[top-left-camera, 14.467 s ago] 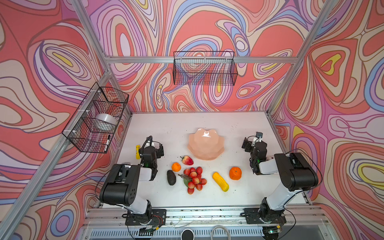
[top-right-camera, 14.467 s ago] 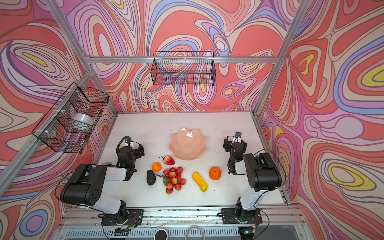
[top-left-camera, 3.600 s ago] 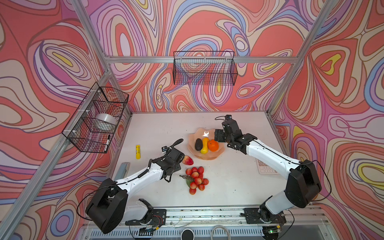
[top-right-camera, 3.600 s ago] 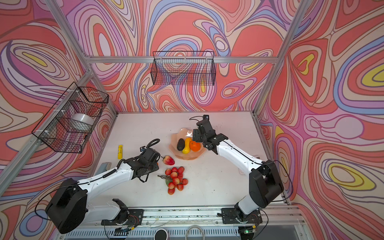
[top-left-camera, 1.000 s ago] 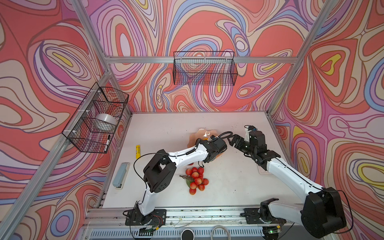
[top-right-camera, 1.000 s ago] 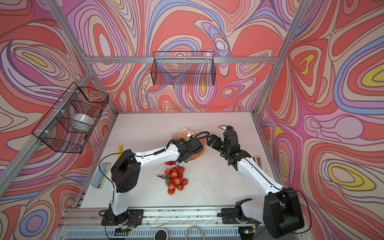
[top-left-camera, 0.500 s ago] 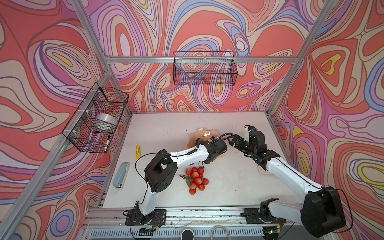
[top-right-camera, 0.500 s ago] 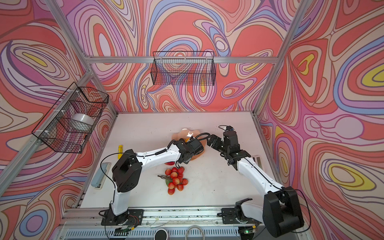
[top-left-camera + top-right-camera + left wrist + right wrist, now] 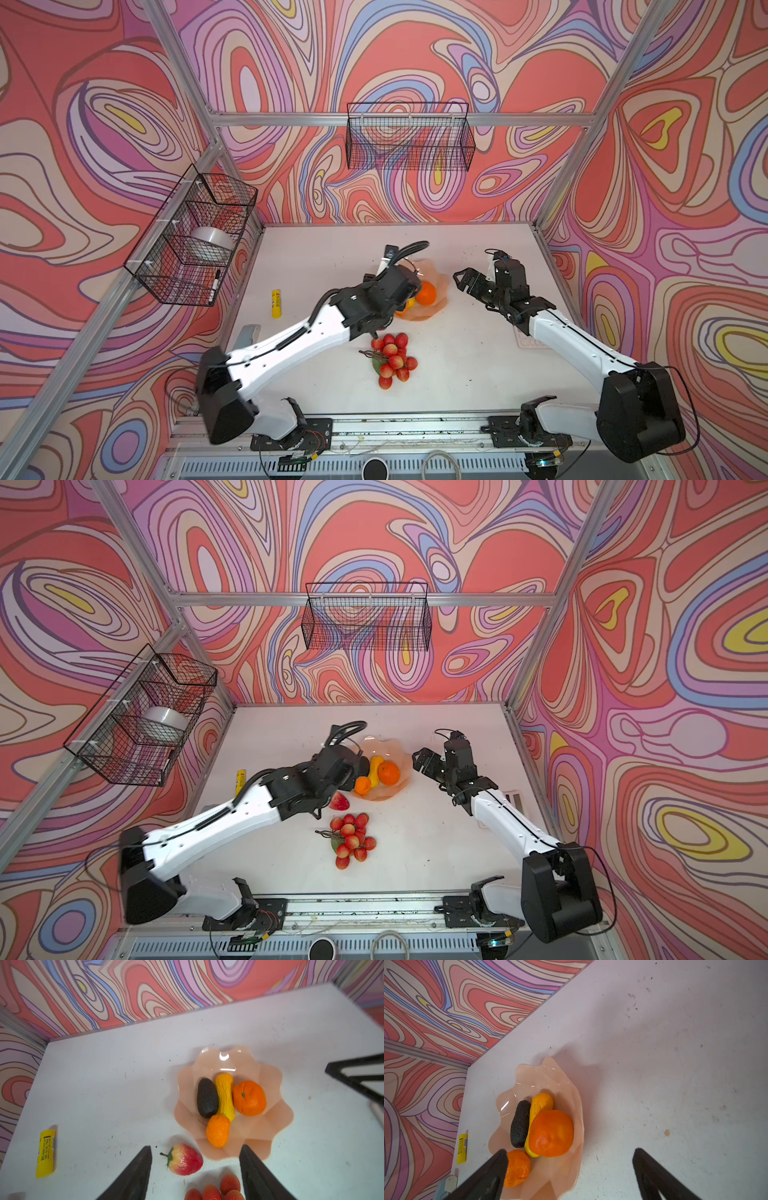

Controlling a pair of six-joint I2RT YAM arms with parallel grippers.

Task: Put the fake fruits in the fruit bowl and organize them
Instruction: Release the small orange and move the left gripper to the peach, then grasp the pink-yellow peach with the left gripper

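Nearest you on the bench (image 9: 415, 854), the berry bunch (image 9: 350, 840) lay at 6 o'clock from the fruit bowl (image 9: 276, 1126), with the glossy red strawberry (image 9: 185, 1159) at 7, just outside the rim. Your left tool (image 9: 195, 1147) hovered near it, jaws apart and empty. The sound move was to close across its broad middle. Beyond, the scalloped peach bowl held four fruits, and your right tool (image 9: 570, 1151) gaped empty at 3.

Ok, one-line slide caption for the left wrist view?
Open left gripper frames the strawberry; avocado, yellow fruit, large orange, small orange in bowl.
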